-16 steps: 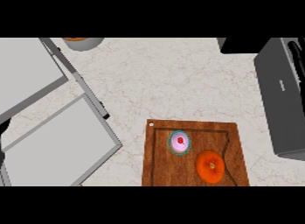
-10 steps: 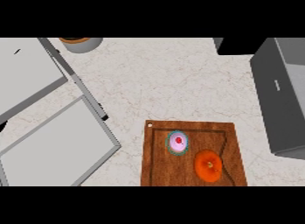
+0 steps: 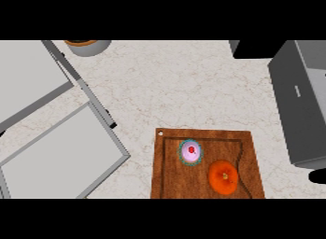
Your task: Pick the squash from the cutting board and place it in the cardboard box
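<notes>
Marbled counter (image 3: 193,84) carries cutting board (image 3: 171,184) with orange squash (image 3: 224,177).

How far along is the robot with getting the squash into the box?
Nothing done yet: the squash lies on the cutting board, beside a pink-topped item. Nothing is in hand; the right hand sits at the right edge, off the board. Left: grasp the squash, carry it, set it in the grey box.
</notes>
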You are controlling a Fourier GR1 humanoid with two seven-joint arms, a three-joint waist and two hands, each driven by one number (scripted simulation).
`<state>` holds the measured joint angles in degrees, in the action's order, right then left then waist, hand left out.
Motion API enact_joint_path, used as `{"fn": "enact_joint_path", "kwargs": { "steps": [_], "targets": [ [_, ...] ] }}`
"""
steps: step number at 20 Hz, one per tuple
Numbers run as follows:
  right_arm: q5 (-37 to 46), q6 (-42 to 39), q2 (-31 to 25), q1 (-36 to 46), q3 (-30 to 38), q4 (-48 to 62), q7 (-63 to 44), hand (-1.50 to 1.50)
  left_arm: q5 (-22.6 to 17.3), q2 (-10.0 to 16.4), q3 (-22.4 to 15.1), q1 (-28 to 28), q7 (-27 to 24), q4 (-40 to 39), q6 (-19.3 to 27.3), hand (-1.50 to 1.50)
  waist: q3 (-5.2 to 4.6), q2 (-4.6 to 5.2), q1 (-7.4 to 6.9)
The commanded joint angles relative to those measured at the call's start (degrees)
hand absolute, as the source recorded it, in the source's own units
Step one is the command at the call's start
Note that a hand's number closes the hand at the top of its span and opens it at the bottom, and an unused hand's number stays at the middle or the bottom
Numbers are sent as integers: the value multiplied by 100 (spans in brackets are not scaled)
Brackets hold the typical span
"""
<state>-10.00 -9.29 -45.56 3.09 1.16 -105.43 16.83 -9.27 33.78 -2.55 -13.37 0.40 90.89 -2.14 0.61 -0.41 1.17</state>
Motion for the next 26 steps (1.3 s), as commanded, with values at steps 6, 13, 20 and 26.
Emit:
{"fn": "enact_joint_path", "kwargs": {
  "steps": [6, 13, 20, 26],
  "targets": [
    [1600, -388, -909, -478, -273, -699, 324, -150, 237, -598, -507, 398, -346, 105, -123, 0, -72, 14, -23],
    [2849, -838, -1381, -358, -1371, -1987, -1145, -150, 425, -721, -505, 40, -328, -159, -174, 0, -84, 40, -19],
    [3285, -1523, -1340, -21, -2034, -2865, -2896, -150, 586, -973, -548, -62, -292, -271, -162, 0, -84, 60, -75],
    [3763, -1869, -817, 25, -3026, -3291, -4219, -150, 571, -953, -362, -161, -200, -321, -337, 0, -79, 52, -88]
  ]
}}
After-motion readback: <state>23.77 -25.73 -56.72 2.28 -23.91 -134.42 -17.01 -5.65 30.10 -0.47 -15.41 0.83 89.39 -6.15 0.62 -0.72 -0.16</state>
